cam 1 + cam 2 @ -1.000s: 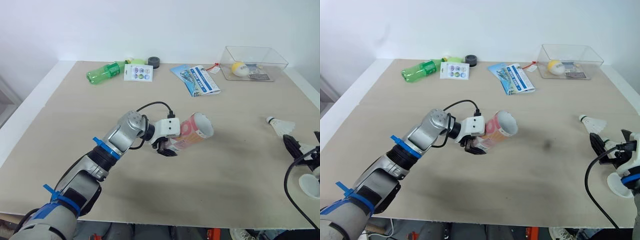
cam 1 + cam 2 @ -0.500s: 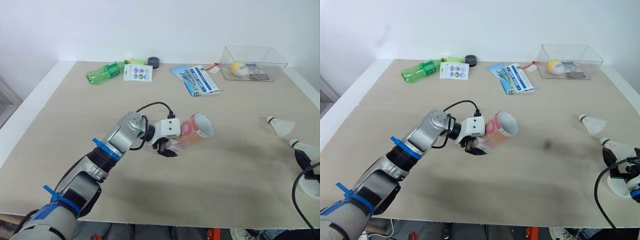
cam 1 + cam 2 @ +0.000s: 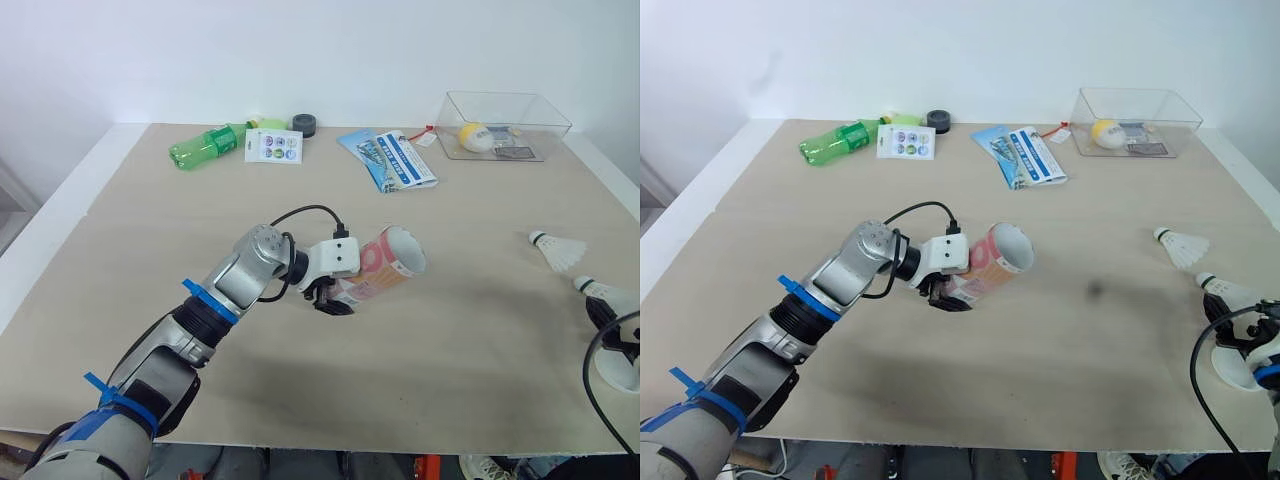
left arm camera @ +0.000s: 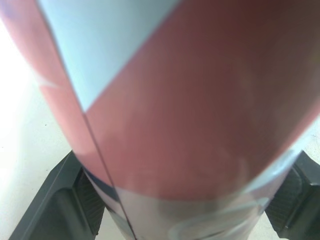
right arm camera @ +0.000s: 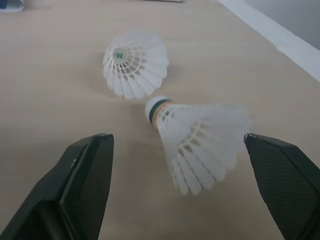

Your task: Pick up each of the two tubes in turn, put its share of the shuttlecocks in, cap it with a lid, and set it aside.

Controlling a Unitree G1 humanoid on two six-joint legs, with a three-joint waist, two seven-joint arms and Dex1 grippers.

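Observation:
My left gripper is shut on a red and pale-blue tube, held tilted above the table's middle with its open mouth facing right and up. The left wrist view shows the tube close up between the two dark fingers. Two white shuttlecocks lie near the right edge, one farther and one nearer. My right gripper is open just short of the nearer shuttlecock, a finger on each side and not touching it. The farther shuttlecock lies beyond.
Along the back edge lie a green bottle, a sticker card, a dark tape roll, blue leaflets and a clear box holding a yellow-white ball. A white round piece sits at the front right.
My right gripper has come down toward the table, uncovering the nearer shuttlecock. The left arm and tube have held still.

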